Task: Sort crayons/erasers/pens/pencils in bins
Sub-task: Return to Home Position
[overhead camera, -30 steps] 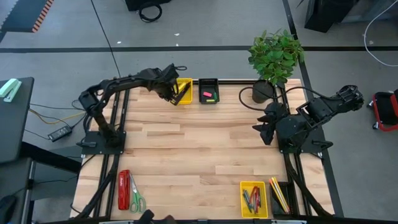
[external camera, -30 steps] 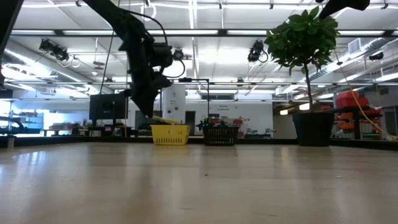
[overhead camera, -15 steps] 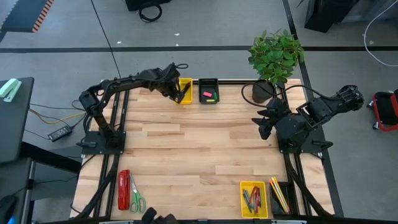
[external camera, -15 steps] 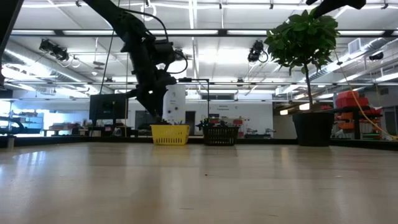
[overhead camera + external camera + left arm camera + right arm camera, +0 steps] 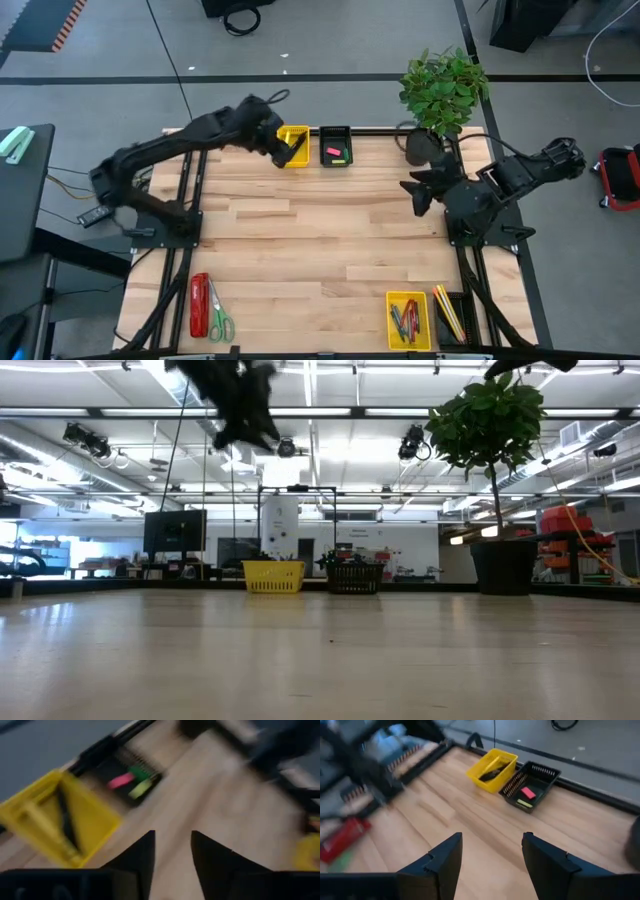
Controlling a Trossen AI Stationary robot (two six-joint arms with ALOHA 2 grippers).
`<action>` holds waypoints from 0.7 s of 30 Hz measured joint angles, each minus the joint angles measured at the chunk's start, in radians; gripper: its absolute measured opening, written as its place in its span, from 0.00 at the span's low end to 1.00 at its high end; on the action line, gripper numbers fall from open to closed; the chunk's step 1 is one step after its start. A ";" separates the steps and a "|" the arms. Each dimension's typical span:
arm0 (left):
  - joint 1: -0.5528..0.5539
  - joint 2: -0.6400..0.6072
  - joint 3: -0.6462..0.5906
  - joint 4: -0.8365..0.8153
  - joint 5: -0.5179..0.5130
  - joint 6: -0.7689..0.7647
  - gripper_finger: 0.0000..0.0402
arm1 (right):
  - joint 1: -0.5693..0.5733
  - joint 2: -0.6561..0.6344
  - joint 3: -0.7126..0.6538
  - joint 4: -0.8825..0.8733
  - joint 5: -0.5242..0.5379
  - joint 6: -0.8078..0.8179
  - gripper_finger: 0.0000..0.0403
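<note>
Two bins stand at the table's far edge. The yellow bin (image 5: 293, 147) holds black pens (image 5: 65, 821). The black bin (image 5: 336, 146) beside it holds a pink eraser (image 5: 120, 780) and a yellow-green eraser (image 5: 141, 788). My left gripper (image 5: 172, 855) is open with nothing between its fingers. It hangs high above the yellow bin (image 5: 274, 576), near the top of the low view (image 5: 235, 420). My right gripper (image 5: 492, 865) waits open above the table's right side (image 5: 410, 197). At the near right edge, crayons lie in a second yellow bin (image 5: 407, 320) and pencils in a black bin (image 5: 452, 315).
A potted plant (image 5: 440, 95) stands at the far right corner, close to my right arm. A red stapler (image 5: 199, 305) and green-handled scissors (image 5: 219, 322) lie at the near left. The middle of the wooden table (image 5: 320, 240) is bare.
My left gripper has gone up from inside the far yellow bin to well above it and has tipped up toward level; the black pens stay in the bin. My right gripper has turned a little on its wrist and shifted slightly toward the table's far edge.
</note>
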 joint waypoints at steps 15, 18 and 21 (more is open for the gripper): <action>-0.247 -0.486 -0.222 0.007 -0.181 -0.269 0.02 | 0.186 -0.443 -0.249 0.103 0.142 0.082 0.04; -0.343 -0.642 -0.441 0.214 -0.240 -0.371 0.02 | 0.254 -0.556 -0.377 0.302 0.195 0.026 0.02; -0.382 -0.773 -0.635 0.421 -0.284 -0.471 0.01 | 0.293 -0.611 -0.519 0.435 0.226 0.015 0.02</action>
